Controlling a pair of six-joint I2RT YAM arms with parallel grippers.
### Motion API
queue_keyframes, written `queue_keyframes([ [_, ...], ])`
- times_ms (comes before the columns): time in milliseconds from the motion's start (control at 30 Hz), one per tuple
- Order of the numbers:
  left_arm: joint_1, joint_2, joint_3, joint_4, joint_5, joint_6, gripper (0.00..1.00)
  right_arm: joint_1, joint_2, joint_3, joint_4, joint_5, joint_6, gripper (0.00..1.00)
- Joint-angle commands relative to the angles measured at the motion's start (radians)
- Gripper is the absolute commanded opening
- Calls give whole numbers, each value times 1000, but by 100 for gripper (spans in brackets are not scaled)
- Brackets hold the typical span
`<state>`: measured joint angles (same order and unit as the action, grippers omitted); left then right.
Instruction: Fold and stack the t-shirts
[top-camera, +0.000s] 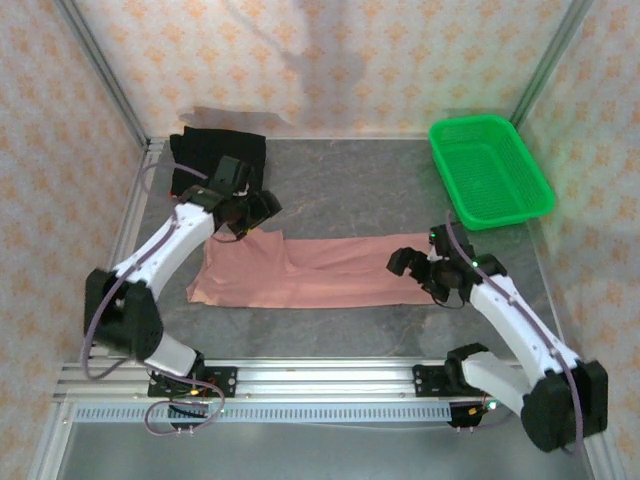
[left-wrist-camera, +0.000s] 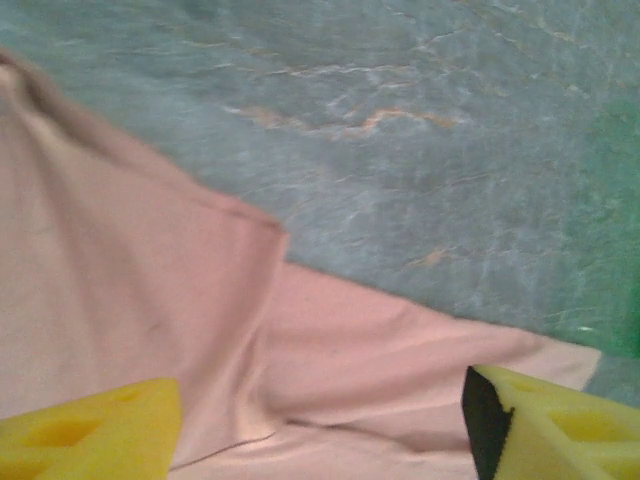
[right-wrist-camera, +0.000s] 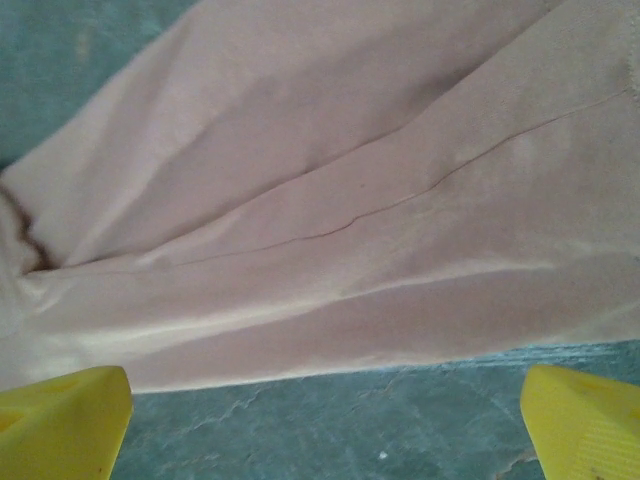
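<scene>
While the left gripper (top-camera: 258, 210) and the right gripper (top-camera: 415, 272) hang released, grasping nothing, above the pink shirt (top-camera: 310, 272) ends, take each end squarely, keeping folded edges aligned.

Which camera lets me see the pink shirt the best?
The top external view. It shows the whole pink shirt, laid out flat as a long strip. The left wrist view shows just part of it with a folded edge, and the right wrist view shows a close-up of its creases and one edge.
</scene>
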<state>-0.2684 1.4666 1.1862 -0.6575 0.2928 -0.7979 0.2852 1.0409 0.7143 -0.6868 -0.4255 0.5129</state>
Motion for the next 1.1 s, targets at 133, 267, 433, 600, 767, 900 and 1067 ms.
queue_keyframes([
  [133,15,-32,-348,-72,-169,-31,43,37,298,115,15,327,86,76],
  [267,31,86,-350,-11,-213,-33,38,38,395,102,3,415,171,55],
  [433,32,277,-192,-8,-236,18,37,40,421,36,-22,459,233,45],
  [600,23,481,46,-39,-240,86,35,59,360,-27,-69,450,268,43],
  [767,-16,723,391,-104,-217,163,35,163,231,-108,-98,386,385,43],
  [900,-32,930,711,-170,-144,201,35,275,197,-115,-103,340,525,44],
  [1067,-43,1224,1185,-316,-71,247,37,445,273,-82,-16,240,706,49],
])
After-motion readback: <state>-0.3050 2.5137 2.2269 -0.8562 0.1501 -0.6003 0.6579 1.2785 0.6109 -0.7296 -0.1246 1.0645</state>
